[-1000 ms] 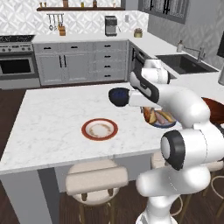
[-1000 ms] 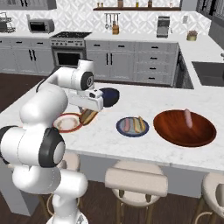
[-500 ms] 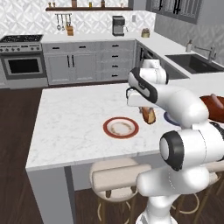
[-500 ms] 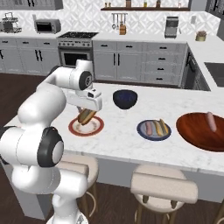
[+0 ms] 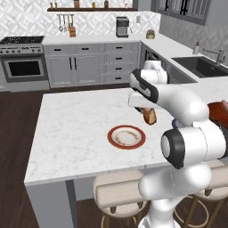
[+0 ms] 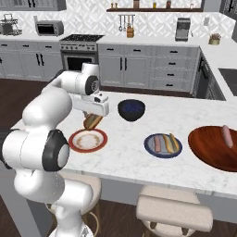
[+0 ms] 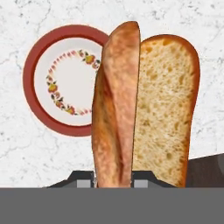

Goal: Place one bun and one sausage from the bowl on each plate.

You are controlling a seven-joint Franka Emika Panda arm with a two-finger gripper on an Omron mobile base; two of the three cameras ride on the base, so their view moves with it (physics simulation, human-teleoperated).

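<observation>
Carried across now, the bun (image 6: 93, 121) hangs pinched in the gripper (image 6: 94, 121), just short of the white plate (image 6: 88, 140), at its 3 o'clock in the hand view. Blue plate (image 6: 162, 146) already holds bun and sausage; one sausage (image 6: 226, 136) waits in the bowl (image 6: 210, 150) on the desk (image 6: 125, 150).

A golden-brown crust and pale tan crumb are shown on the bun (image 7: 144, 109). The white plate (image 7: 65, 81) is ringed in orange-red, with small flower motifs. The slate-blue plate (image 6: 163, 146), reddish-brown bowl (image 6: 214, 149) and blue-black bowl (image 6: 131, 109) are set on grey-veined white marble (image 5: 75, 129).
</observation>
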